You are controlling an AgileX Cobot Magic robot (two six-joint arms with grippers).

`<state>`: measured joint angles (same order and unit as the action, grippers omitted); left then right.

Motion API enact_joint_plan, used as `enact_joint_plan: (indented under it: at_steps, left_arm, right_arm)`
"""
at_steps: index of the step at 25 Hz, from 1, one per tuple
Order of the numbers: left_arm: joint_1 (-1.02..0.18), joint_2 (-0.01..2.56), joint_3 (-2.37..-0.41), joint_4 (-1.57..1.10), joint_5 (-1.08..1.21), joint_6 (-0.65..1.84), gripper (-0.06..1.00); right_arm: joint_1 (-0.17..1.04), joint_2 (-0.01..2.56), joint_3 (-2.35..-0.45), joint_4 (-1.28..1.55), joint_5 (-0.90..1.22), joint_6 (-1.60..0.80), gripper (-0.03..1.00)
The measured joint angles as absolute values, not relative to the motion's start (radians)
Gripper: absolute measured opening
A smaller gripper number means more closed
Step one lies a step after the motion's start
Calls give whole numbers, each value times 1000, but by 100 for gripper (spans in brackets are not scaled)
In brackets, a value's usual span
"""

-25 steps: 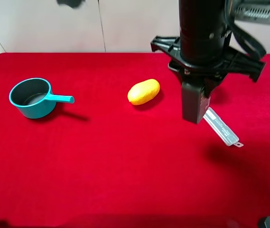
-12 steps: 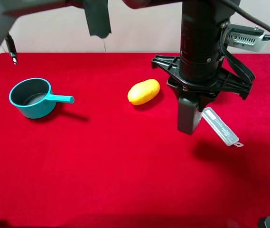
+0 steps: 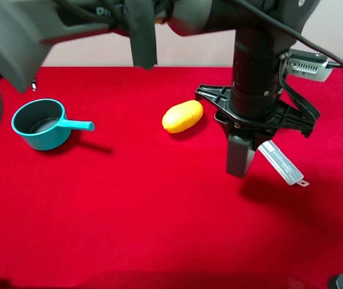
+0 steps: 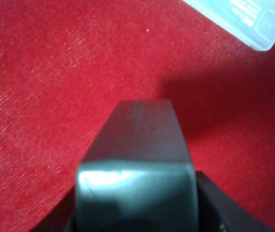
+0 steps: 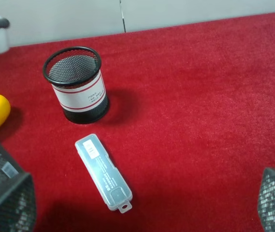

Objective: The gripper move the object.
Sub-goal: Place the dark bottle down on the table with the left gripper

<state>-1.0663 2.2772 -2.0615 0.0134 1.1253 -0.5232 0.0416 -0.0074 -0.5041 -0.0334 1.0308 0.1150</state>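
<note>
Hanging above the red desk, just beside the translucent case: the object, pinched at its upper end by the left gripper jaws. Probably rigid, smooth and slippery; safest held across flat faces.

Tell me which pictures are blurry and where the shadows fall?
Exterior high view: the near arm across the top is out of focus; the grey box-shaped object casts a dark shadow on the red cloth. Left wrist view: the box-shaped object looms soft, with glare on its near end. Right wrist view: sharp; the mesh cup throws a faint shadow.
</note>
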Motion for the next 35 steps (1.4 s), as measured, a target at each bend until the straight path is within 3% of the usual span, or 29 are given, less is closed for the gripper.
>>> enact_joint_plan:
  at_steps: [24,35]
  left_arm:
    - [-1088,2306,-2066,146,1025,-679,42]
    - [-1088,2406,-2185,147,1037,-680,42]
  right_arm:
    - [42,-7,-504,-30,1031,115,69]
    - [42,-7,-504,-24,1031,115,69]
